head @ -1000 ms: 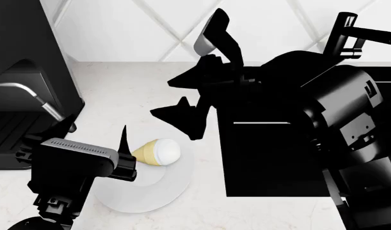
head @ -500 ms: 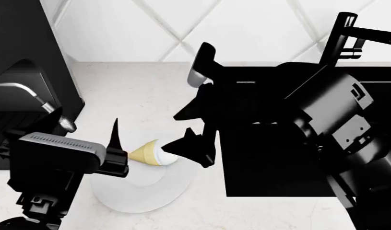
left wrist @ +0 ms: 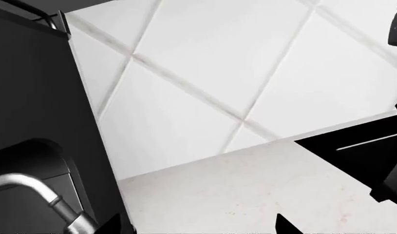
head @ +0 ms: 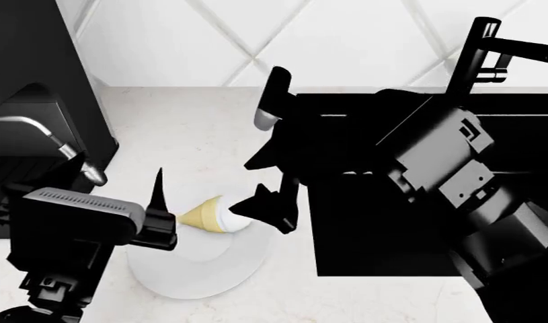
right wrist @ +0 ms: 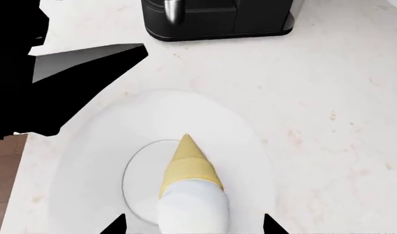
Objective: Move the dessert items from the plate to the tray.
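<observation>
One dessert item, an ice-cream cone (right wrist: 188, 183) with a pale yellow point and a white top, lies on its side on the white plate (right wrist: 87, 161). My right gripper (right wrist: 193, 226) is open, its fingertips (right wrist: 271, 225) standing either side of the white top without closing on it. In the head view the cone (head: 204, 214) has the right gripper (head: 265, 188) at its white end and the left gripper (head: 161, 215) at its point. The left gripper (left wrist: 198, 226) is open and holds nothing. A black rectangular area (head: 372, 229) right of the plate (head: 202, 266) may be the tray; I cannot tell.
A black coffee machine (head: 31, 121) with a metal steam wand (head: 63, 148) stands at the left. A black faucet (head: 480, 40) rises at the back right. The tiled wall (head: 345, 40) closes the back of the pale counter (head: 179, 128).
My right gripper has come down and left from above the plate to the cone's white end. The left gripper has drawn back a little to the left.
</observation>
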Controlling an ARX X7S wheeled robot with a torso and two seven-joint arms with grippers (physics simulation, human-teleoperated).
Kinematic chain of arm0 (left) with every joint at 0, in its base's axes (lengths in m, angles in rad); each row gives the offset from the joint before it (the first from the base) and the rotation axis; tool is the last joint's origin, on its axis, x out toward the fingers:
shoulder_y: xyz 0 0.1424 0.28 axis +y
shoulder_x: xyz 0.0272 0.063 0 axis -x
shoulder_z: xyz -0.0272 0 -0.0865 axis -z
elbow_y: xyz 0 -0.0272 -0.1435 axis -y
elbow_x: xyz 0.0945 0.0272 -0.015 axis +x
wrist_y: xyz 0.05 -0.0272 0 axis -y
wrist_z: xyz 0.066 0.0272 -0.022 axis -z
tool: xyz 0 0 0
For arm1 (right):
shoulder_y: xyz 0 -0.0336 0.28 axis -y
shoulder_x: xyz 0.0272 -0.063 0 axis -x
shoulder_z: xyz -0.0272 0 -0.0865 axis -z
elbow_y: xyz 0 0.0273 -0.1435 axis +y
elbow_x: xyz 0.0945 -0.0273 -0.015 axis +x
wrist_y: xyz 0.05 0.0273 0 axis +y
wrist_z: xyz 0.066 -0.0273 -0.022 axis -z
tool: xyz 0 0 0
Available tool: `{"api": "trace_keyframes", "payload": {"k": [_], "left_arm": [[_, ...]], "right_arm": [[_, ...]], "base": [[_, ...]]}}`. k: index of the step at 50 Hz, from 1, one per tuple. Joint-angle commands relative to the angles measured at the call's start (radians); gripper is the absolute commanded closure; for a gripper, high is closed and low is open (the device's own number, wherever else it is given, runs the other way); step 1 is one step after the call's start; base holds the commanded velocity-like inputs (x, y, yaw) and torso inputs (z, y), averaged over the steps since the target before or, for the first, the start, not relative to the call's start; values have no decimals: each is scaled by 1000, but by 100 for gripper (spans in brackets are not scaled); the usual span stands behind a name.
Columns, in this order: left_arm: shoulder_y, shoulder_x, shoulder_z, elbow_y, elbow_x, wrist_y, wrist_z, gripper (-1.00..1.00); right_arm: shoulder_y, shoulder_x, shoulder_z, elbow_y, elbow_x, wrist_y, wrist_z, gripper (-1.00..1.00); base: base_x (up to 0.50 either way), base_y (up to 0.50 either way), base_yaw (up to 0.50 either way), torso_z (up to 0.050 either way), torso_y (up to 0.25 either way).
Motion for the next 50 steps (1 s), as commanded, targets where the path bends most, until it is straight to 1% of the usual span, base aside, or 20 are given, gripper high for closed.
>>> {"api": "trace_keyframes", "payload": {"k": [1, 4, 6, 12, 50], "left_arm": [[8, -1, -12, -7, -5, 6, -4, -100], [-9, 36, -75, -3, -44, 19, -7, -100], [-15, 34, -79, -2, -46, 7, -11, -100], [-6, 29, -59, -13, -40, 17, -10, -100], [15, 23, -49, -41, -46, 54, -13, -100]], "right_arm": [[1, -17, -52, 43, -38, -48, -15, -100], [-1, -18, -60, 48, -43, -56, -16, -100], [-1, -18, -62, 49, -44, -57, -16, -100], [3, -21, -65, 51, -44, -62, -17, -100], [20, -78, -132, 153, -83, -155, -57, -100]], "base": [[0, 0, 0, 0, 0], [0, 0, 0, 0, 0], [0, 0, 0, 0, 0], [0, 0, 0, 0, 0], [0, 0, 0, 0, 0]]}}
